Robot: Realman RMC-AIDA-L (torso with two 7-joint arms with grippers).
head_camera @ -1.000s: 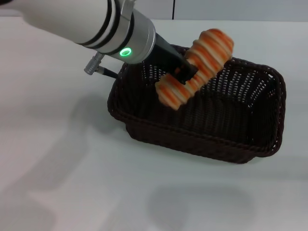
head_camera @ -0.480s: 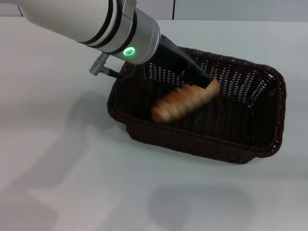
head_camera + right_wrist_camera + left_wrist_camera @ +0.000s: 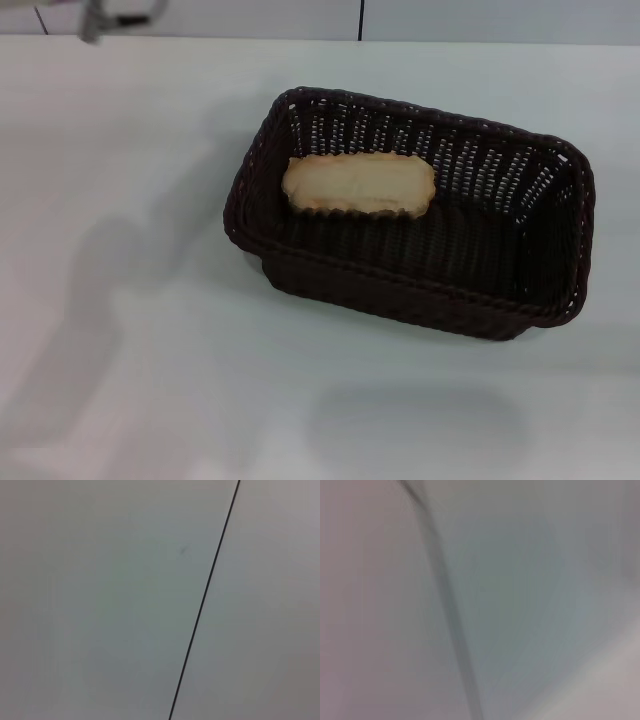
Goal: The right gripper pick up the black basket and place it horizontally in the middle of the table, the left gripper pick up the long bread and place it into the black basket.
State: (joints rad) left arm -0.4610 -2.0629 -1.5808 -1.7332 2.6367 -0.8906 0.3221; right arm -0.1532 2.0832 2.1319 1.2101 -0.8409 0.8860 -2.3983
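The long bread (image 3: 359,185) lies inside the black basket (image 3: 420,290), flat pale underside turned up and its scalloped edge showing, resting against the far wall toward the basket's left end. The basket sits lengthwise across the middle of the white table (image 3: 130,330), slightly skewed, its braided rim unbroken around the open-weave sides. Nothing touches the loaf or the basket. Of the left arm, only a small silver-grey fitting (image 3: 118,14) shows at the head view's top left corner, well apart from the basket; the left gripper itself is out of sight, so how its jaws stand cannot be told. The right gripper appears in no view either. Both wrist views show only pale surface crossed by a thin dark line (image 3: 205,600).
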